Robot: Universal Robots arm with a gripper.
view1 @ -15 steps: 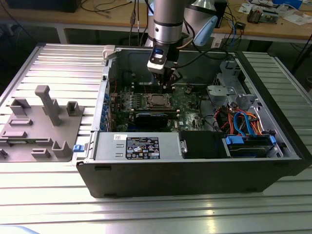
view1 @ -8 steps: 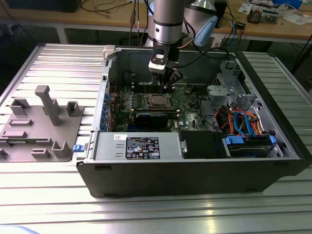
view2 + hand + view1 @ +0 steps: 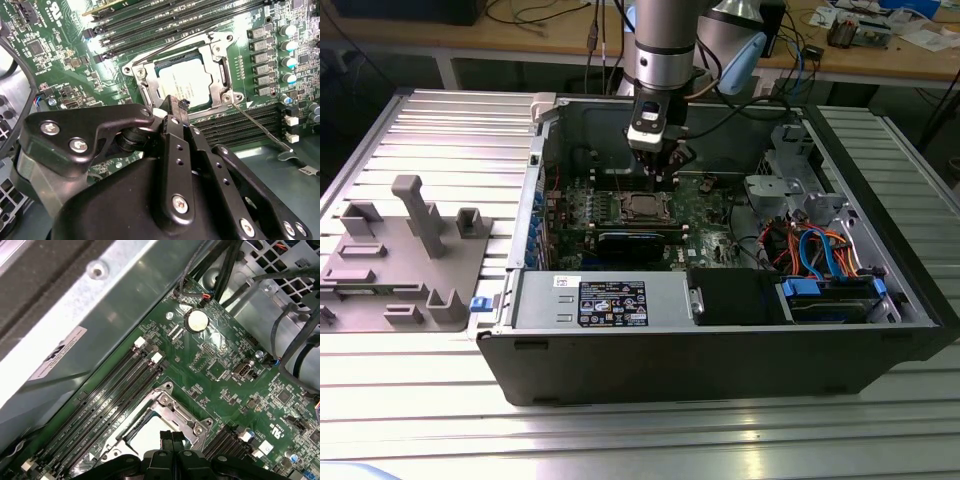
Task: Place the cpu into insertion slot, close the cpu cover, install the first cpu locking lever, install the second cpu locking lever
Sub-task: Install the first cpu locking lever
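The arm reaches down into the open computer case [image 3: 720, 350] on the ribbed metal desk [image 3: 440, 130], its gripper [image 3: 660, 165] hanging just above the green board [image 3: 55, 55]. The jaws look pressed together, holding nothing. The cpu [image 3: 187, 82] already sits in the insertion slot [image 3: 150, 95], with the cpu cover [image 3: 220, 75] down around it. A thin locking lever [image 3: 260, 127] sticks out free beside the memory slots [image 3: 165, 20].
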